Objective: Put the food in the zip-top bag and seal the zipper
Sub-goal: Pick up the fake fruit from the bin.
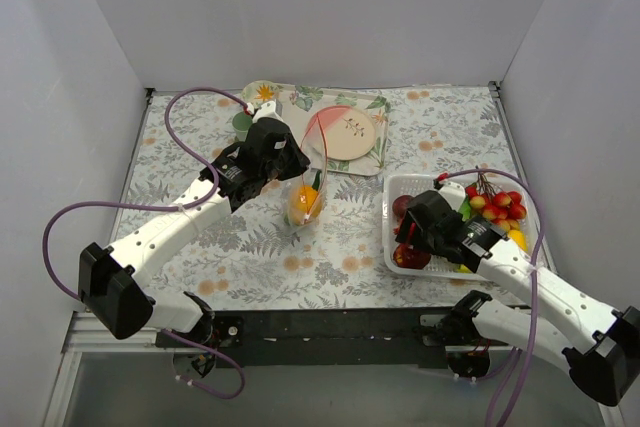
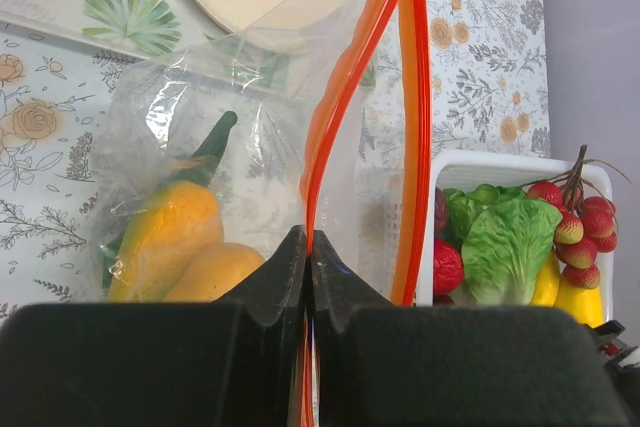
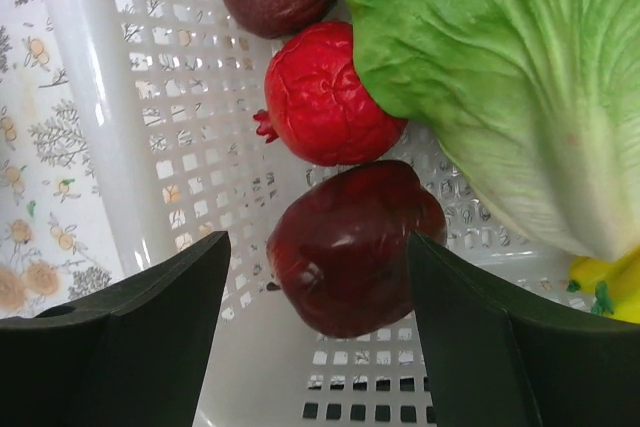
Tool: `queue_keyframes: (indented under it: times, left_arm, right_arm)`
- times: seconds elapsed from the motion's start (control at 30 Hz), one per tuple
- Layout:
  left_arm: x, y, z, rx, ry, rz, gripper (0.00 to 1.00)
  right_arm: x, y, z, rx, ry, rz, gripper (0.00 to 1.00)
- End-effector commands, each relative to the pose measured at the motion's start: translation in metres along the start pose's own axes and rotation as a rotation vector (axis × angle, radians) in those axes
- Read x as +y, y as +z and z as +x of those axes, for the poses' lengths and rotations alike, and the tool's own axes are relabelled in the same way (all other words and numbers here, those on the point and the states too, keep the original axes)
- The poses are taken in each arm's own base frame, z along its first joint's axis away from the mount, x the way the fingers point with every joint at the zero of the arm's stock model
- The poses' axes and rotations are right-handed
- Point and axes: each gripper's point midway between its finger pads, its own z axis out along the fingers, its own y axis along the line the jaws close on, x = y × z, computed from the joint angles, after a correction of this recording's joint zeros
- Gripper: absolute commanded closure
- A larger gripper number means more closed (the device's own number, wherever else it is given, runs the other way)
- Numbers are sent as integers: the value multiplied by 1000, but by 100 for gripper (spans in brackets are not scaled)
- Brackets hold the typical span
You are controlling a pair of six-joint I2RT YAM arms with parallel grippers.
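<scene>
Zip-top bag point(image 1: 308, 213): centre, fruit point(image 2: 170, 237) inside.
Basket point(image 3: 190, 97): right of bag, holding lettuce point(image 3: 500, 77), apple point(image 3: 350, 252).
Tray point(image 1: 295, 99): behind bag, plate point(image 1: 350, 135) on it.

Bright, even, diffuse light fills all 3 views, seemingly from overhead. Shadows on the table point(image 1: 250, 267) are faint and soft-edged. White glare patches sit on the crinkles of the zip-top bag point(image 2: 165, 112), and a dull sheen lies on the dark red apple point(image 3: 350, 247). The white basket point(image 3: 95, 117) wall is nearly blown out. The top view is slightly soft, while both wrist views are sharp.
</scene>
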Motion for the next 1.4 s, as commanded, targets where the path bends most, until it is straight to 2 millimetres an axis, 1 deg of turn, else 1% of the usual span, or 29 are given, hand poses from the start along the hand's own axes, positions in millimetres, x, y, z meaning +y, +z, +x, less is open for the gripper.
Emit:
queue_keyframes:
  times: [0.0, 0.07, 0.13, 0.23, 0.27, 0.43, 0.5, 0.57, 0.73, 0.9, 1.0, 1.2, 1.27, 1.3, 1.33, 1.37]
  left_arm:
    - [-7, -12, -12, -36, -5, 31, 100]
    - [-6, -13, -13, -37, -4, 29, 100]
    - [-5, -13, -12, -34, -1, 24, 100]
    - [-4, -14, -13, -38, 0, 20, 100]
    - [-3, -14, -13, -39, 0, 16, 100]
    - [-4, -13, -11, -32, 1, 21, 100]
    - [-5, -13, -13, -35, 3, 23, 100]
    - [-5, -14, -14, -40, 9, 22, 100]
    - [-5, -14, -14, -39, 10, 23, 100]
    - [-6, -14, -14, -37, 9, 25, 100]
    - [-7, -14, -14, -35, 9, 29, 100]
    - [-8, -15, -15, -37, 11, 31, 100]
    - [-7, -15, -14, -36, 10, 30, 100]
    - [-8, -15, -15, -38, 9, 34, 100]
    - [-7, -14, -14, -34, 10, 30, 100]
    - [-8, -15, -14, -36, 10, 32, 100]
  right_arm:
    - [-1, 20, -15, -75, 51, 54, 20]
    - [4, 28, -14, -69, 57, 36, 19]
    - [5, 36, -13, -49, 63, 39, 17]
    - [2, 43, -18, -60, 75, 59, 13]
    - [3, 45, -23, -72, 81, 52, 10]
    - [6, 52, -30, -113, 96, 43, 10]
    - [7, 56, -32, -127, 100, 37, 11]
    - [5, 59, -30, -127, 96, 50, 13]
    - [-9, 66, -26, -133, 84, 117, 13]
    - [-13, 70, -24, -136, 82, 134, 14]
    - [-13, 74, -23, -141, 75, 141, 18]
    - [-16, 76, -27, -151, 54, 168, 21]
    - [-14, 74, -30, -158, 53, 163, 26]
    - [-13, 73, -32, -162, 52, 162, 30]
    - [-13, 72, -33, -163, 49, 159, 40]
    - [-12, 69, -34, -166, 49, 154, 45]
